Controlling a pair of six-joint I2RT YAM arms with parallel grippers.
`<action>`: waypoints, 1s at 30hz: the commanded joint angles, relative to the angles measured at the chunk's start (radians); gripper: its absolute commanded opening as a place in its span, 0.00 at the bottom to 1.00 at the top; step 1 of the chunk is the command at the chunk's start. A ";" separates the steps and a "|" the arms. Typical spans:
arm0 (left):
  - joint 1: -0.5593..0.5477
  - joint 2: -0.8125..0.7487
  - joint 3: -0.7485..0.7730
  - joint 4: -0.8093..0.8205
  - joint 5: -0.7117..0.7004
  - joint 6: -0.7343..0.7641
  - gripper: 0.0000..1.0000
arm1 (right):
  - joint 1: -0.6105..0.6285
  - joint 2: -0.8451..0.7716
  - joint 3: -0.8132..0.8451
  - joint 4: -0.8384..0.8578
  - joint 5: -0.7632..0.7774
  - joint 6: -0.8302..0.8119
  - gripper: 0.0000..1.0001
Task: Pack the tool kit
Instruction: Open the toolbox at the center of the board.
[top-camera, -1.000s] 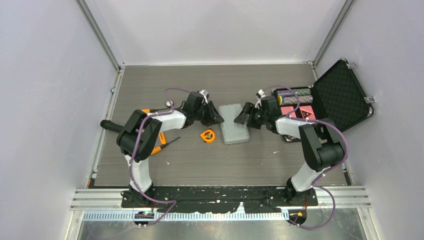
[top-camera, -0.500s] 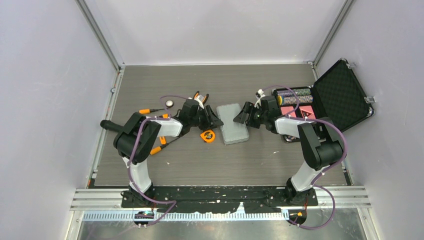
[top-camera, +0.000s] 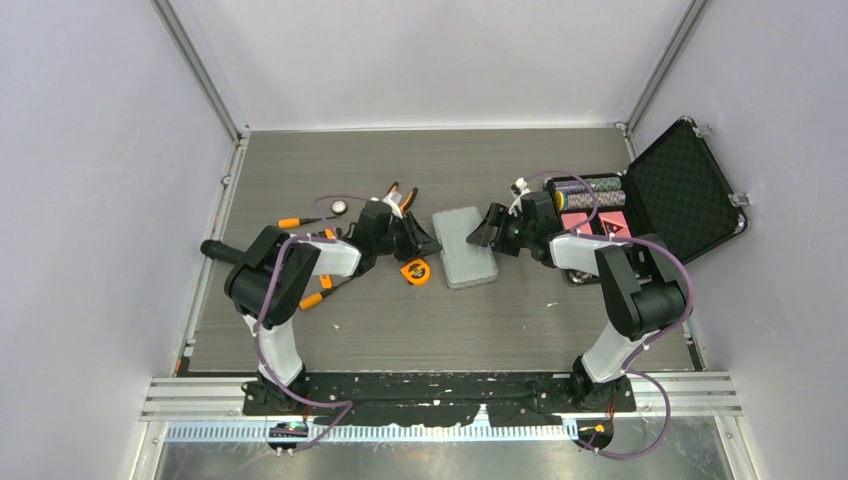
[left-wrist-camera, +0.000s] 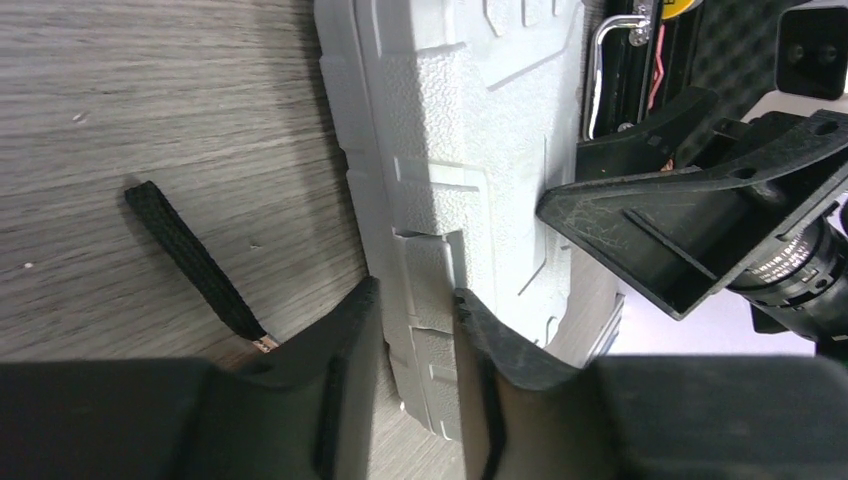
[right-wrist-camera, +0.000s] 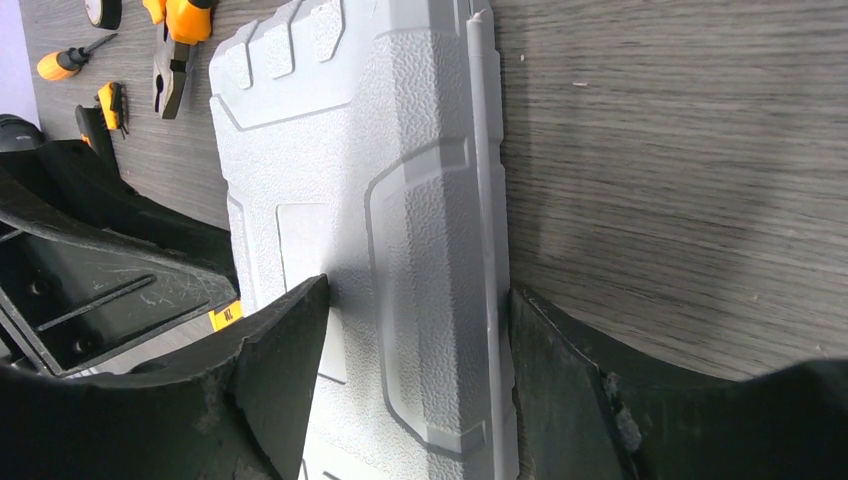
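Note:
The grey tool kit case (top-camera: 466, 247) lies closed and flat on the table. My left gripper (top-camera: 428, 243) is at its left edge; in the left wrist view (left-wrist-camera: 415, 300) the jaws stand narrow, at the case's side rim. My right gripper (top-camera: 487, 232) is at the case's right edge; in the right wrist view (right-wrist-camera: 415, 300) it is wide open, one finger over the lid (right-wrist-camera: 400, 200), the other beside the hinge edge. Orange-and-black pliers (top-camera: 400, 197), an orange tape measure (top-camera: 415, 270) and screwdrivers (top-camera: 300, 222) lie left of the case.
A black foam-lined case (top-camera: 680, 190) with poker chips stands open at the right, close behind my right arm. Another screwdriver (top-camera: 322, 290) lies near the left arm. The tape measure's black strap (left-wrist-camera: 190, 258) lies on the table beside my left fingers.
My left arm has shifted a little at the case's left edge, uncovering more of the pliers behind it. The right arm and the case have hardly moved.

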 joint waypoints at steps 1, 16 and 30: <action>0.004 -0.012 0.019 -0.099 -0.051 0.036 0.39 | 0.018 0.044 -0.009 -0.123 0.093 -0.055 0.68; -0.102 -0.019 0.294 -0.735 -0.373 0.174 0.31 | 0.076 0.084 0.076 -0.327 0.280 -0.120 0.64; -0.055 -0.078 0.212 -0.836 -0.497 0.128 0.03 | 0.066 0.114 0.090 -0.387 0.356 -0.092 0.57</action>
